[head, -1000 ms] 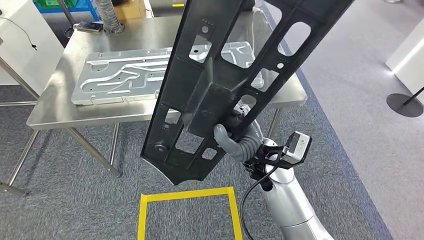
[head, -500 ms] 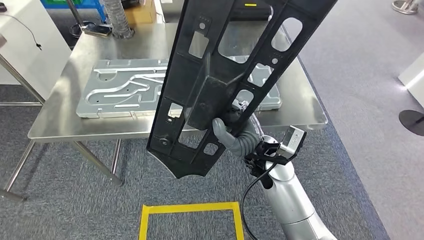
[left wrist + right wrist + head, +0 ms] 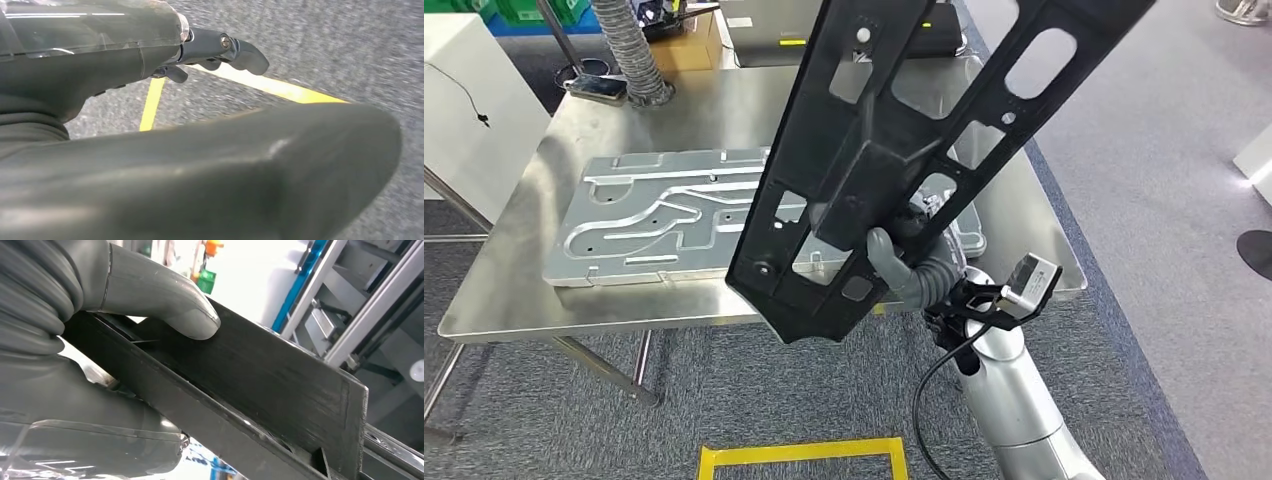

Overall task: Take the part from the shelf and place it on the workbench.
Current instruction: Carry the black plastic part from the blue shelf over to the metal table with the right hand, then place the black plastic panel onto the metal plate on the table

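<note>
1. My right hand [image 3: 894,268] clamps the part [image 3: 894,150], a long flat black panel with ribs and rounded cut-outs, tilted in the air above the near edge of the workbench [image 3: 514,300].
2. The workbench is brushed steel; a grooved aluminium plate [image 3: 654,220] lies flat on it.
3. The right wrist view adds my grey thumb [image 3: 170,305] pressing the part's matte face.
4. My left hand [image 3: 215,50] hangs over grey carpet [image 3: 350,40] crossed by yellow tape [image 3: 270,85], fingers loosely extended, holding nothing.
</note>
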Motion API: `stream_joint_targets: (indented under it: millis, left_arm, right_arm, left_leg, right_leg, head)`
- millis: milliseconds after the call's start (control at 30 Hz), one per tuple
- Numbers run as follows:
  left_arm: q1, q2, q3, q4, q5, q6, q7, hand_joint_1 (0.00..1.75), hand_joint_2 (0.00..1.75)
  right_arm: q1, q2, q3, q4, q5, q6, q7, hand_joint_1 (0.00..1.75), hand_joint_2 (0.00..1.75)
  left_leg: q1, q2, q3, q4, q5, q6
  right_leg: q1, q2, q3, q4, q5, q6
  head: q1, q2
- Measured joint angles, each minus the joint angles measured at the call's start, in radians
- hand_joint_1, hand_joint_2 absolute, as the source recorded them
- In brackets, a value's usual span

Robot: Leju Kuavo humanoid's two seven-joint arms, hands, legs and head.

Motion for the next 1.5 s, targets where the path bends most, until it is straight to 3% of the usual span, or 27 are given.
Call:
stream_joint_targets:
  millis: [67, 100, 200, 267, 333, 367, 400, 433, 467, 533, 567, 600, 667, 733, 833, 867, 900, 933, 1000, 1067, 1167, 1233, 1333, 1367, 1400, 1433, 1500]
  left_arm:
    - [0.004, 0.001, 0.0, 0.0, 0.0, 0.0, 0.0, 0.0, 0.0]
    - [0.004, 0.001, 0.0, 0.0, 0.0, 0.0, -0.001, 0.0, 0.0]
    - [0.002, 0.001, 0.001, 0.0, 0.003, 0.0, -0.005, 0.0, 0.0]
    - [0.001, 0.001, 0.001, 0.0, 0.005, 0.0, -0.01, 0.0, 0.0]
    - [0.001, 0.002, 0.003, 0.0, 0.009, -0.001, -0.016, 0.0, 0.0]
    - [0.001, 0.002, 0.004, 0.0, 0.01, -0.001, -0.017, 0.0, 0.0]
    - [0.001, 0.002, 0.004, 0.0, 0.011, -0.001, -0.018, 0.0, 0.0]
    - [0.001, 0.002, 0.005, 0.0, 0.011, -0.002, -0.018, 0.0, 0.0]
    - [0.001, 0.001, 0.005, 0.0, 0.011, -0.002, -0.018, 0.0, 0.0]
    - [0.0, -0.001, 0.005, 0.0, 0.012, -0.002, -0.021, 0.0, 0.0]
    - [-0.002, -0.002, 0.006, 0.0, 0.012, -0.002, -0.023, 0.0, 0.0]
    - [-0.003, -0.004, 0.006, 0.0, 0.012, -0.002, -0.026, 0.0, 0.0]
    - [-0.005, -0.003, 0.006, 0.0, 0.005, -0.002, -0.032, 0.0, 0.0]
    - [-0.008, -0.001, 0.006, 0.0, -0.003, -0.004, -0.037, 0.0, 0.0]
    - [-0.015, 0.0, 0.004, 0.0, -0.012, -0.005, -0.039, 0.0, 0.0]
    - [-0.016, 0.001, 0.004, 0.0, -0.014, -0.005, -0.039, 0.0, 0.0]
    - [-0.016, 0.002, 0.004, 0.0, -0.016, -0.005, -0.04, 0.0, 0.0]
    - [-0.017, 0.002, 0.003, 0.0, -0.018, -0.005, -0.041, 0.0, 0.0]
    - [-0.018, 0.002, 0.002, 0.0, -0.021, -0.005, -0.043, 0.0, 0.0]
    - [-0.02, 0.002, 0.001, 0.0, -0.022, -0.008, -0.048, 0.0, 0.0]
    - [-0.019, 0.002, -0.001, 0.0, -0.027, -0.009, -0.057, 0.0, 0.0]
    - [-0.018, 0.003, -0.003, 0.0, -0.029, -0.009, -0.061, 0.0, 0.0]
    - [-0.02, 0.003, -0.005, 0.0, -0.031, -0.007, -0.066, 0.0, 0.0]
    - [-0.02, 0.003, -0.005, 0.0, -0.031, -0.007, -0.067, 0.0, 0.0]
    - [-0.019, 0.004, -0.005, 0.0, -0.031, -0.006, -0.068, 0.0, 0.0]
    - [-0.018, 0.004, -0.005, 0.0, -0.031, -0.006, -0.07, 0.0, 0.0]
    - [-0.018, 0.004, -0.005, 0.0, -0.035, -0.008, -0.076, 0.0, 0.0]
  right_arm:
    - [0.001, -0.002, -0.012, -0.015, 0.011, -0.02, -0.004, 1.75, 1.75]
    - [0.001, -0.004, -0.021, -0.026, 0.021, -0.033, -0.003, 1.75, 1.75]
    - [-0.013, -0.011, -0.051, -0.068, 0.066, -0.08, 0.011, 1.75, 1.75]
    - [-0.032, -0.018, -0.069, -0.08, 0.132, -0.13, 0.039, 1.75, 1.75]
    - [-0.052, -0.03, -0.085, -0.072, 0.227, -0.197, 0.075, 1.75, 1.75]
    - [-0.062, -0.035, -0.093, -0.063, 0.266, -0.225, 0.087, 1.75, 1.75]
    - [-0.071, -0.041, -0.1, -0.053, 0.294, -0.247, 0.095, 1.75, 1.75]
    - [-0.081, -0.045, -0.105, -0.043, 0.308, -0.259, 0.098, 1.75, 1.75]
    - [-0.09, -0.049, -0.11, -0.037, 0.32, -0.269, 0.1, 1.75, 1.75]
    - [-0.111, -0.055, -0.113, -0.02, 0.397, -0.333, 0.131, 1.75, 1.75]
    - [-0.126, -0.057, -0.112, -0.006, 0.483, -0.396, 0.168, 1.75, 1.75]
    - [-0.147, -0.06, -0.11, 0.017, 0.609, -0.472, 0.224, 1.75, 1.75]
    - [-0.206, -0.068, -0.102, 0.087, 0.917, -0.602, 0.345, 1.75, 1.75]
    - [-0.277, -0.075, -0.079, 0.179, 1.201, -0.673, 0.434, 1.75, 1.75]
    - [-0.365, -0.065, -0.008, 0.324, 1.469, -0.71, 0.49, 1.75, 1.75]
    - [-0.382, -0.055, 0.02, 0.37, 1.521, -0.708, 0.495, 1.75, 1.75]
    - [-0.395, -0.041, 0.051, 0.419, 1.56, -0.702, 0.496, 1.75, 1.75]
    - [-0.404, -0.024, 0.081, 0.468, 1.585, -0.694, 0.493, 1.75, 1.75]
    - [-0.416, 0.014, 0.141, 0.565, 1.611, -0.685, 0.484, 1.75, 1.75]
    - [-0.425, 0.049, 0.192, 0.653, 1.617, -0.683, 0.477, 1.75, 1.75]
    - [-0.434, 0.082, 0.246, 0.765, 1.62, -0.676, 0.466, 1.75, 1.75]
    - [-0.438, 0.097, 0.272, 0.83, 1.62, -0.666, 0.458, 1.75, 1.75]
    - [-0.444, 0.113, 0.308, 0.92, 1.611, -0.657, 0.446, 1.75, 1.75]
    - [-0.442, 0.116, 0.317, 0.944, 1.606, -0.654, 0.441, 1.75, 1.75]
    - [-0.441, 0.118, 0.324, 0.963, 1.598, -0.649, 0.434, 1.75, 1.75]
    - [-0.439, 0.119, 0.329, 0.978, 1.588, -0.643, 0.426, 1.75, 1.75]
    - [-0.44, 0.124, 0.334, 0.999, 1.562, -0.623, 0.405, 1.75, 1.75]
  left_leg:
    - [-0.004, 0.003, 0.006, -0.076, 0.099, 0.008]
    - [-0.005, 0.003, 0.006, -0.087, 0.112, 0.014]
    - [-0.003, -0.002, 0.024, -0.094, 0.097, 0.033]
    - [-0.002, -0.003, 0.043, -0.098, 0.083, 0.042]
    - [-0.004, -0.005, 0.063, -0.098, 0.066, 0.046]
    - [-0.005, -0.007, 0.074, -0.098, 0.056, 0.047]
    - [-0.006, -0.009, 0.088, -0.098, 0.045, 0.047]
    - [-0.007, -0.011, 0.103, -0.098, 0.034, 0.048]
    - [-0.01, -0.013, 0.12, -0.098, 0.023, 0.047]
    - [-0.014, -0.017, 0.146, -0.095, 0.001, 0.043]
    - [-0.015, -0.018, 0.151, -0.093, -0.009, 0.039]
    - [-0.016, -0.019, 0.154, -0.089, -0.014, 0.033]
    - [-0.015, -0.017, 0.157, -0.083, -0.023, 0.023]
    - [-0.014, -0.013, 0.143, -0.043, -0.044, 0.014]
    - [-0.005, -0.009, 0.042, 0.129, -0.113, -0.002]
    - [-0.002, -0.008, 0.009, 0.173, -0.121, -0.007]
    - [0.001, -0.007, -0.011, 0.184, -0.11, -0.012]
    - [0.003, -0.006, -0.013, 0.156, -0.076, -0.017]
    - [0.006, -0.003, 0.02, 0.027, 0.02, -0.021]
    - [0.002, -0.002, 0.045, -0.069, 0.063, -0.012]
    - [0.001, -0.004, 0.046, -0.081, 0.069, 0.011]
    - [0.005, -0.006, 0.048, -0.085, 0.069, 0.019]
    - [0.005, -0.006, 0.051, -0.086, 0.067, 0.03]
    - [0.005, -0.006, 0.051, -0.086, 0.066, 0.032]
    - [0.004, -0.006, 0.052, -0.085, 0.064, 0.033]
    - [0.003, -0.007, 0.053, -0.084, 0.063, 0.034]
    - [0.001, -0.008, 0.058, -0.083, 0.059, 0.033]
  right_leg:
    - [0.003, 0.0, 0.016, 0.0, -0.023, 0.011]
    - [0.005, 0.001, 0.019, 0.002, -0.028, 0.018]
    - [0.002, -0.001, 0.0, 0.052, -0.022, 0.035]
    - [-0.001, -0.001, -0.068, 0.162, -0.037, 0.042]
    - [-0.002, -0.002, -0.153, 0.272, -0.092, 0.047]
    - [-0.003, -0.002, -0.183, 0.295, -0.116, 0.048]
    - [-0.003, -0.002, -0.199, 0.289, -0.122, 0.048]
    - [-0.002, -0.002, -0.201, 0.252, -0.103, 0.046]
    - [-0.001, -0.002, -0.192, 0.192, -0.054, 0.041]
    - [0.007, 0.0, -0.174, 0.069, 0.069, 0.025]
    - [0.011, 0.001, -0.169, 0.035, 0.111, 0.018]
    - [0.014, 0.001, -0.168, 0.02, 0.127, 0.012]
    - [0.013, 0.001, -0.158, 0.015, 0.121, 0.002]
    - [0.007, 0.001, -0.143, 0.006, 0.116, -0.007]
    - [0.004, 0.004, -0.129, 0.002, 0.107, -0.013]
    - [0.005, 0.004, -0.124, 0.002, 0.102, -0.013]
    - [0.005, 0.005, -0.118, 0.003, 0.096, -0.012]
    - [0.004, 0.005, -0.111, 0.005, 0.09, -0.011]
    - [0.003, 0.005, -0.098, 0.009, 0.077, -0.005]
    - [0.004, 0.002, -0.096, 0.014, 0.069, 0.003]
    - [0.008, -0.004, -0.102, 0.02, 0.06, 0.018]
    - [0.007, -0.006, -0.113, 0.051, 0.035, 0.028]
    - [0.003, -0.006, -0.2, 0.227, -0.046, 0.038]
    - [0.002, -0.006, -0.23, 0.282, -0.061, 0.039]
    - [0.002, -0.006, -0.246, 0.305, -0.057, 0.038]
    - [0.002, -0.006, -0.243, 0.29, -0.036, 0.036]
    - [0.006, -0.007, -0.19, 0.166, 0.037, 0.022]
  head:
    - [0.0, 0.0]
    - [0.0, 0.0]
    - [0.001, 0.0]
    - [0.001, 0.0]
    - [0.001, 0.0]
    - [0.001, 0.0]
    - [0.001, 0.0]
    - [0.001, 0.0]
    - [0.001, 0.0]
    - [0.001, 0.0]
    - [0.001, 0.0]
    - [0.001, 0.0]
    - [0.001, 0.0]
    - [0.001, 0.0]
    - [0.001, 0.0]
    - [0.001, 0.0]
    - [0.001, 0.0]
    - [0.001, 0.0]
    - [0.001, 0.0]
    - [0.001, 0.0]
    - [0.001, 0.0]
    - [0.001, 0.0]
    - [0.001, 0.0]
    - [0.001, 0.0]
    - [0.001, 0.0]
    - [0.001, 0.0]
    - [0.001, 0.0]
